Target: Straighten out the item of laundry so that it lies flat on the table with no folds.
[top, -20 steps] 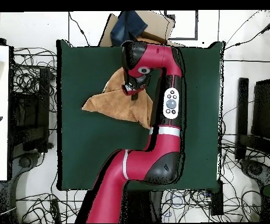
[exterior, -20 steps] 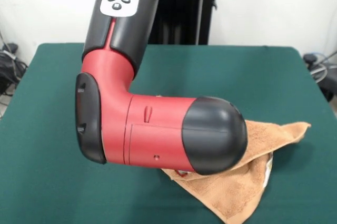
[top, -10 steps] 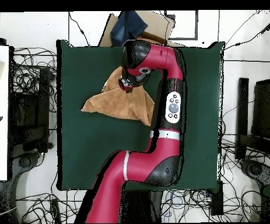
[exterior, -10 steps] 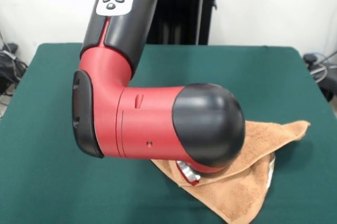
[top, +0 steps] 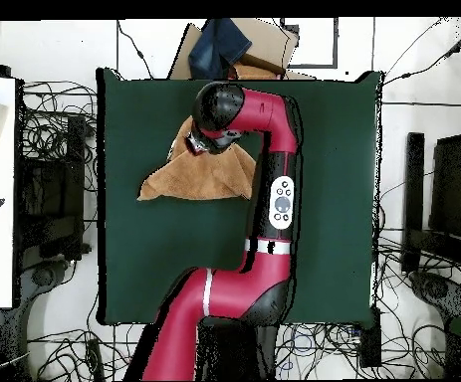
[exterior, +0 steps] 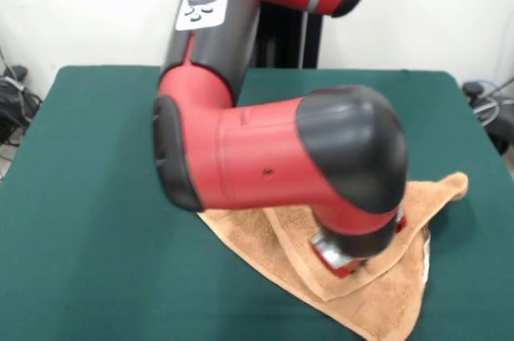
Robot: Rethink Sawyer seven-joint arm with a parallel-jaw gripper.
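The table [exterior: 80, 196] stretches green around my towel [exterior: 265, 237], which sits toward 1 side and has spread wider than half a second ago, though a folded layer remains on top. My arm has swung across. My claw [exterior: 347, 259] presses against the cloth; whether its fingers are apart, I cannot tell.

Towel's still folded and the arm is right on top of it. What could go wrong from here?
1. The towel lies with one layer folded over another under the tool. A pull might drag both layers, so the fold just slides.
2. It sits close to the table edge nearest the front camera. Dragging that way could take a corner off the edge.
3. The wrist hides the tool's tips in both views, so the grip can't be checked.
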